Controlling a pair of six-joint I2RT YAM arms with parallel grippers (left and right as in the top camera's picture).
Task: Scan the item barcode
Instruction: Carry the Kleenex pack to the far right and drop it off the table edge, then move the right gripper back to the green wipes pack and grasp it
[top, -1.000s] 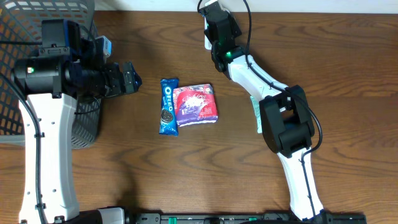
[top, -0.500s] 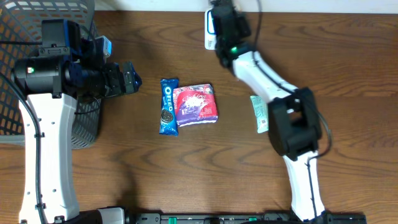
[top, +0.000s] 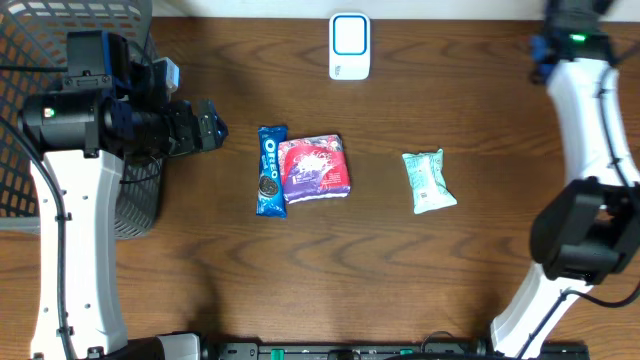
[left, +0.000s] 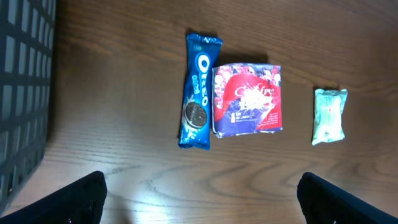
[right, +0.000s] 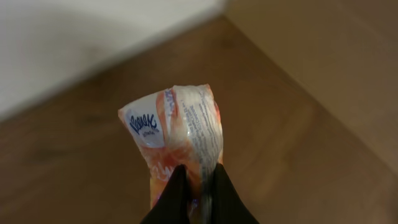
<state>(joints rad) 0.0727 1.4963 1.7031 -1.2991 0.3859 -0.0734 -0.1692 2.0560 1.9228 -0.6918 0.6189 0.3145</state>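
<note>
My right gripper (right: 199, 177) is shut on an orange-and-white Kleenex tissue pack (right: 177, 127), pinching its lower end above the wood near a pale wall. From overhead the right arm shows along the right edge, up to the back right corner; the pack cannot be seen there. The white barcode scanner (top: 349, 45) with a blue screen stands uncovered at the back middle. My left gripper (top: 205, 125) hovers open at the left, its fingertips (left: 74, 199) wide apart with nothing between them.
A blue Oreo pack (top: 271, 170) and a red-purple packet (top: 316, 167) lie side by side mid-table. A pale green packet (top: 428, 181) lies to their right. A dark mesh basket (top: 60, 30) stands at the far left.
The right arm has swung from over the scanner to the back right corner, uncovering the scanner and the green packet. The left arm has stayed still.
</note>
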